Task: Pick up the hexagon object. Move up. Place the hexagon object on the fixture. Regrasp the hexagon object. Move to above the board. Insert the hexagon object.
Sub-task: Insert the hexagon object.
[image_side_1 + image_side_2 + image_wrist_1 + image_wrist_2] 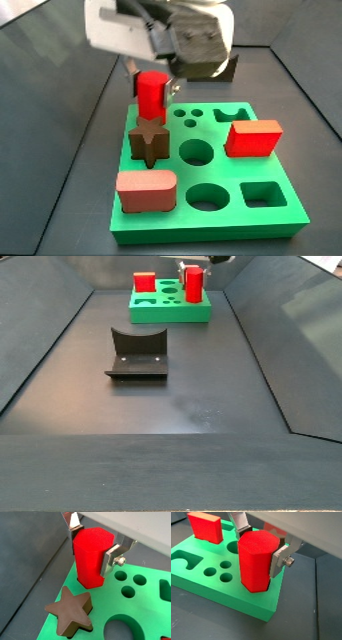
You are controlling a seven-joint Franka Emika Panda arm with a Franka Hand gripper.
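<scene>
The hexagon object, a bright red prism, stands upright at a corner of the green board. Its lower end sits in the board's surface there, seemingly in a hole. My gripper is shut on its upper part, with one silver finger flat against each side. The other wrist view shows the same grip on the hexagon object. In both side views the hexagon object stands on the board under the gripper. The fixture stands apart on the floor.
A dark brown star block sits in the board right beside the hexagon object. A red rectangular block and a salmon-pink block also stand in the board. Round and square holes are open. Dark walls enclose the floor.
</scene>
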